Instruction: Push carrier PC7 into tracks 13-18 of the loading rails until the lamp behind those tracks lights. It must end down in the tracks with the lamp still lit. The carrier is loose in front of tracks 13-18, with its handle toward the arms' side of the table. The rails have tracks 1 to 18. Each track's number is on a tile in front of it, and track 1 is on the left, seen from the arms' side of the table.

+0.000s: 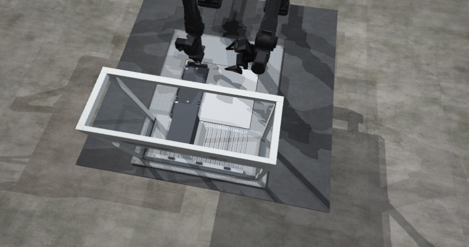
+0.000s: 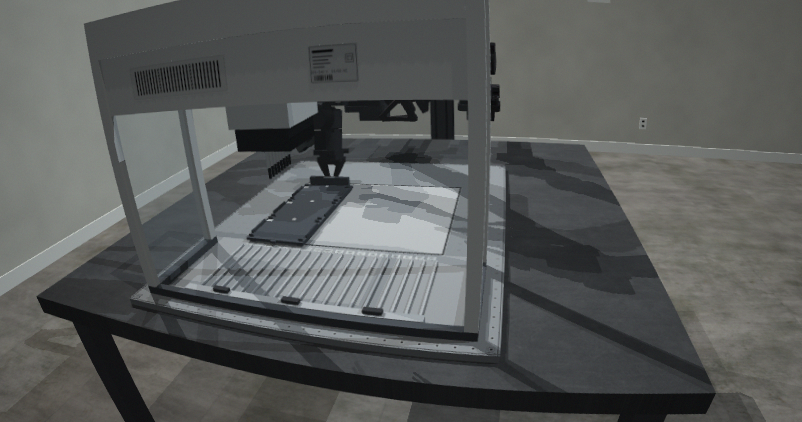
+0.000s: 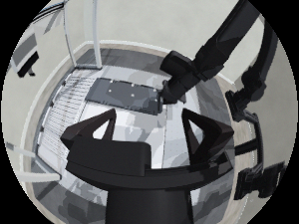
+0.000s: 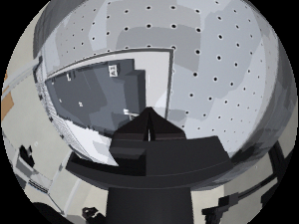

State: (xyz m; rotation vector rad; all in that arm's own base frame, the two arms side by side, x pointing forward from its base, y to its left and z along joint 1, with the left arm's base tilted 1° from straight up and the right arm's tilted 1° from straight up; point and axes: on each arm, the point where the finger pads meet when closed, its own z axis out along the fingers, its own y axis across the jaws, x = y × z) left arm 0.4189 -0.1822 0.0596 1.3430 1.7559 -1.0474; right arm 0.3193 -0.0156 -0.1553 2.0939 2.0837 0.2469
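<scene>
Carrier PC7 [image 1: 196,75] [image 2: 303,212] [image 3: 122,95] [image 4: 92,94], a flat dark grey tray, lies on the arms' side of the loading rails [image 2: 336,276], at the picture's left in the exterior view. Its front end is near the rails' edge facing the arms. Its handle [image 2: 329,180] faces the arms. My right gripper [image 1: 197,61] [image 2: 331,174] [image 4: 149,111] is shut and empty, its tips low at the handle; contact is unclear. My left gripper [image 1: 227,58] [image 3: 149,112] is open and empty, above the table to the carrier's side. The left dark lamp block [image 2: 221,288] at the rails' rear shows no light.
A white-framed enclosure [image 1: 196,86] [image 2: 477,194] stands around the rails. A pipetting head [image 2: 275,138] hangs inside it above the carrier's side. Two more dark blocks sit on the rear bar. A white panel [image 1: 226,110] [image 2: 387,222] lies beside the carrier.
</scene>
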